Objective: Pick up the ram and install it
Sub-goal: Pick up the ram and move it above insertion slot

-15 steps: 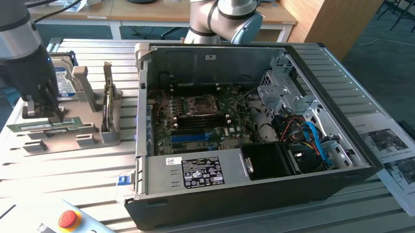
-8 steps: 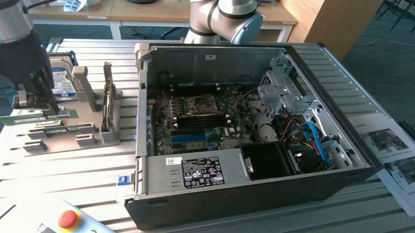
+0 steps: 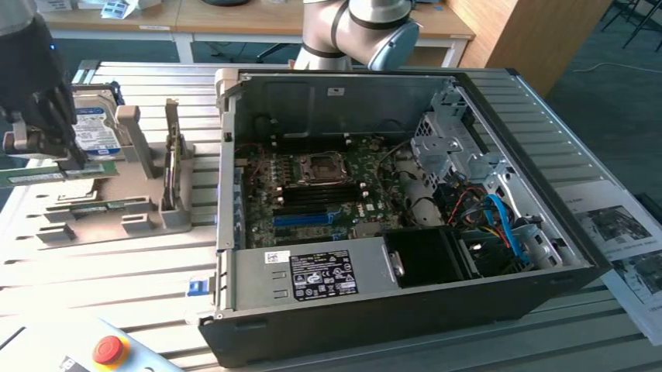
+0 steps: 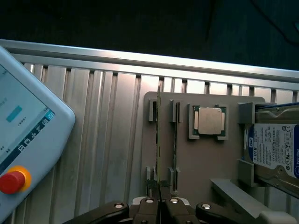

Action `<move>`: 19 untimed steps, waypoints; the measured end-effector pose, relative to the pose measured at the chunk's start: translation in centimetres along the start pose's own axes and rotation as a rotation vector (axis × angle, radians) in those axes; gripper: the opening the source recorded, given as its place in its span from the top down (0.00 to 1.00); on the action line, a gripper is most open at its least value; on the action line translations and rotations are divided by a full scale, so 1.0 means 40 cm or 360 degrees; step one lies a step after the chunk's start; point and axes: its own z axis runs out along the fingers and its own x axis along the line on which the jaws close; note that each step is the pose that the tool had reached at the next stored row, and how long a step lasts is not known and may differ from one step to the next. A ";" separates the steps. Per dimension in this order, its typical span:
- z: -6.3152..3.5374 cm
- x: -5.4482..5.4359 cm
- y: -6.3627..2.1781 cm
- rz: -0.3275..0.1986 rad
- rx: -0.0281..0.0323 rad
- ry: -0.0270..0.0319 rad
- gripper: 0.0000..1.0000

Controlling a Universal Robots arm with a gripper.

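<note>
Tool (image 4: 159, 206) is pinching the ram (image 4: 158, 133) edge-on; second ram stick (image 4: 175, 135) is standing just beside the tool in the gray holder (image 4: 196, 163).

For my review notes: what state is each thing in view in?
gripper: shut on the ram
ram: held on edge, above its empty slots in the tray
second ram: on edge in its tray slots
processor: flat in its tray recess
hard drive: standing in the tray
computer case: side open, motherboard exposed
</note>
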 end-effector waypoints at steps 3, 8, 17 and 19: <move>-0.020 0.000 0.001 0.0000 -0.00002 0.00025 0.88; -0.054 -0.001 0.002 0.0000 -0.00007 0.00086 0.88; -0.118 -0.003 0.005 0.0001 -0.00015 0.00195 0.88; -0.131 -0.003 0.006 0.0001 -0.00015 0.00215 0.88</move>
